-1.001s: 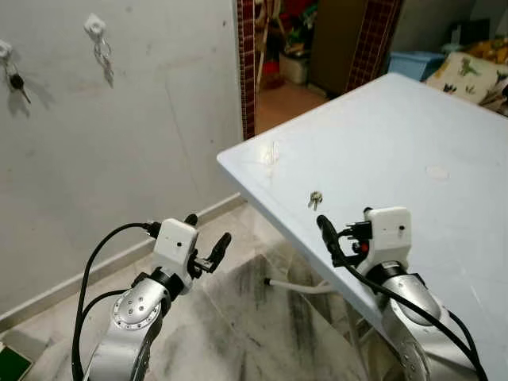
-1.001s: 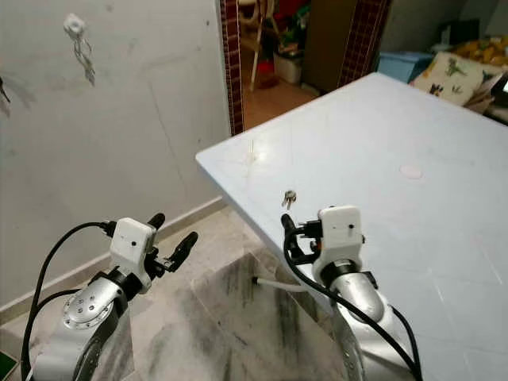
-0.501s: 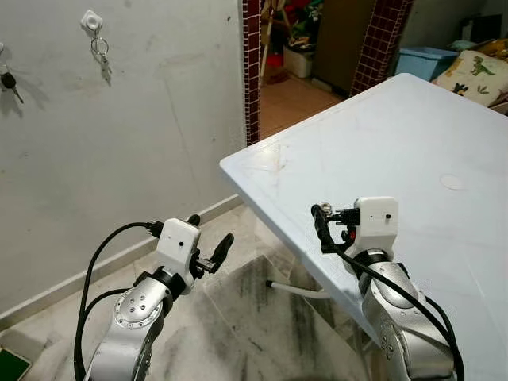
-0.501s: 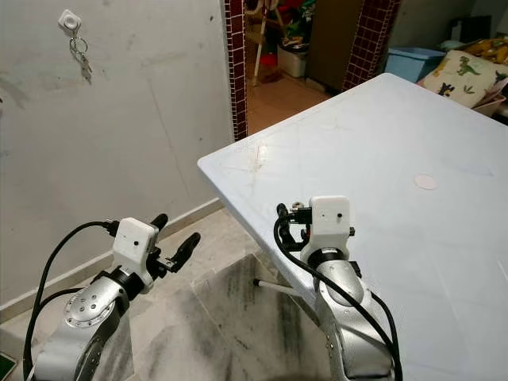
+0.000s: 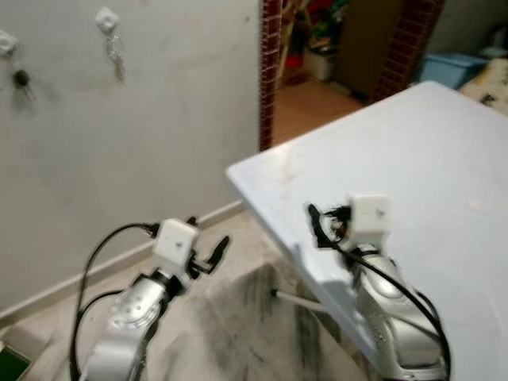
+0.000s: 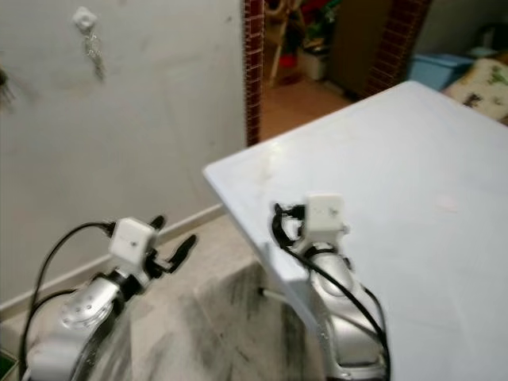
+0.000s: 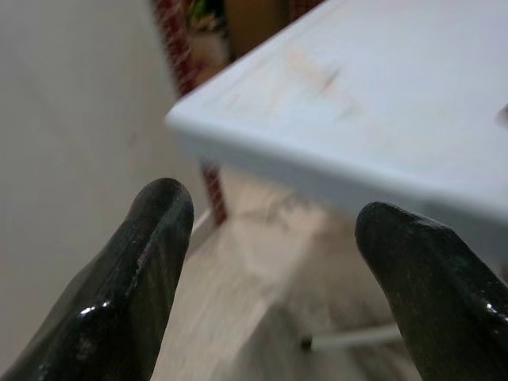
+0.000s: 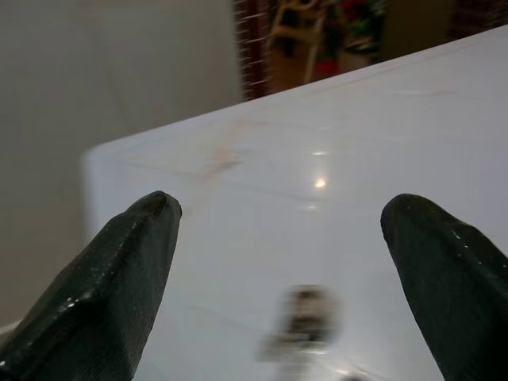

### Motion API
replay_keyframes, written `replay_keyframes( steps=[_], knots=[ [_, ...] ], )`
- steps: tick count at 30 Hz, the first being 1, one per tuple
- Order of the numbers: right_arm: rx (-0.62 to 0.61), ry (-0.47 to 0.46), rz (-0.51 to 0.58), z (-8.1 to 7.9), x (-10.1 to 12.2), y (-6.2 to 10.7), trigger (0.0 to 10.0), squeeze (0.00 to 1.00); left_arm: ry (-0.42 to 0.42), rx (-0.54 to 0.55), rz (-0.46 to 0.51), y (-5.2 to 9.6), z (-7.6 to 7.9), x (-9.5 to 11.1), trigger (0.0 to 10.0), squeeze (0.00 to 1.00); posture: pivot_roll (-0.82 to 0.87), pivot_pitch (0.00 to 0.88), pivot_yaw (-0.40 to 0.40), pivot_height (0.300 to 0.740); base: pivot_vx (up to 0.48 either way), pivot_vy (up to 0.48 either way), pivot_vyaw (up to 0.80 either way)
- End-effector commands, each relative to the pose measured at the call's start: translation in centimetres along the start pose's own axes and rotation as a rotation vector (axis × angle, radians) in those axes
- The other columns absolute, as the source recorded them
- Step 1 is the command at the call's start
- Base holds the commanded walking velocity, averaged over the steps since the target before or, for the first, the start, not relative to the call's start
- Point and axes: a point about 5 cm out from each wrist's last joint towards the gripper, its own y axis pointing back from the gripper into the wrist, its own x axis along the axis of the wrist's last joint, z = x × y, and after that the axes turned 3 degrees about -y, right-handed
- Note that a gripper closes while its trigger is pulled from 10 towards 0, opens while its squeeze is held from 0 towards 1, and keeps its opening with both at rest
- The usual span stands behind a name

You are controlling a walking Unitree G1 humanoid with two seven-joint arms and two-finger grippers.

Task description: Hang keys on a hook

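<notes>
The small bunch of metal keys (image 8: 302,324) lies blurred on the pale blue worktop (image 5: 429,151) near its corner, between the spread fingers of the right pincer (image 8: 286,278) poised just above it. The step is the pickup; next it should descend and close. The white wall hooks (image 5: 105,18) already carry keys. The left pincer (image 5: 205,248) hangs spread, idle.
</notes>
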Motion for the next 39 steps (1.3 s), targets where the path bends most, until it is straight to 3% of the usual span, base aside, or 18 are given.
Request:
replay_keyframes(
  steps=[1, 8, 9, 10, 11, 22, 28, 39],
  knots=[
    [-0.032, 0.003, -0.005, 0.8, -0.1, 0.0, 10.0, 1.0, 0.009, -0.022, 0.002, -0.2, 0.7, 0.1, 10.0, 0.0, -0.02, 0.032, 0.032, 0.74, 0.274, 0.0, 0.0],
    [-0.034, 0.014, 0.014, 0.8, 0.4, -0.8, 10.0, 0.98, 0.023, -0.029, 0.043, -1.4, 0.8, 1.0, 10.0, 0.0, -0.04, 0.009, 0.036, 0.74, 0.114, 0.0, 0.0],
    [-0.037, 0.015, 0.015, 0.9, 0.4, -0.9, 10.0, 0.42, 0.03, -0.016, 0.042, -1.6, 0.7, 1.0, 10.0, 0.0, -0.04, 0.0, 0.033, 0.74, 0.0, 0.0, 0.0],
    [-0.04, 0.015, 0.015, 1.0, 0.4, -0.9, 10.0, 0.29, 0.038, -0.008, 0.042, -1.8, 0.6, 1.1, 10.0, 0.0, -0.04, 0.0, 0.032, 0.74, 0.0, 0.0, 0.0],
    [-0.041, 0.016, 0.016, 1.0, 0.5, -1.0, 10.0, 0.0, 0.039, -0.004, 0.045, -2.0, 0.6, 1.2, 10.0, 0.0, -0.04, 0.0, 0.031, 0.74, 0.0, 0.0, 0.0],
    [-0.045, 0.101, -0.079, 1.3, 0.2, -2.2, 10.0, 0.0, -0.033, 0.017, 0.051, -2.3, 0.2, 1.6, 10.0, 0.0, -0.01, 0.0, 0.006, 0.74, 0.0, 0.0, 0.0],
    [-0.018, 0.137, -0.181, 1.4, -1.2, -2.4, 10.0, 0.0, 0.002, 0.044, 0.02, -1.5, 0.0, 0.9, 10.0, 0.0, -0.01, 0.0, -0.002, 0.74, 0.0, 0.0, 0.0],
    [-0.074, 0.141, -0.254, 2.3, -2.1, -2.7, 10.0, 0.0, 0.023, -0.069, -0.007, -1.8, 1.4, 0.3, 10.0, 0.0, -0.04, 0.0, 0.01, 0.74, 0.0, 0.0, 0.0]
  ],
)
